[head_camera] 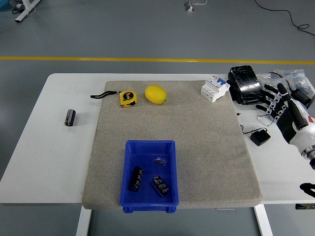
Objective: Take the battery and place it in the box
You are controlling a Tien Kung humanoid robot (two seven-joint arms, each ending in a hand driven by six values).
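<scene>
Battery point(70, 118) lies alone on the bare white desk point(44, 162) close to the left edge, off the grey mat point(206, 147), upright in the picture so its long axis runs from the near edge toward the far edge. Nothing touches it.

Nearest the front edge, the blue box point(148, 176) sits on the mat's near part. Inside it are two dark cylindrical cells, one point(137, 179) tilted slightly and one point(159, 186) lying at a diagonal, plus a small dark part point(160, 160) near the far wall.

At the desk's right edge the right hand point(279, 104) hovers above the clutter with its fingers spread and relaxed, grasping nothing. Just beside it lies a small black adapter point(259, 137).

Farther back, along the mat's far edge, sit a yellow tape measure point(128, 98) with its black strap, a lemon point(155, 94) just right of it, and a white circuit breaker point(215, 88) at the mat's far right corner. A black wrapped pack point(245, 83) lies beside the breaker.
</scene>
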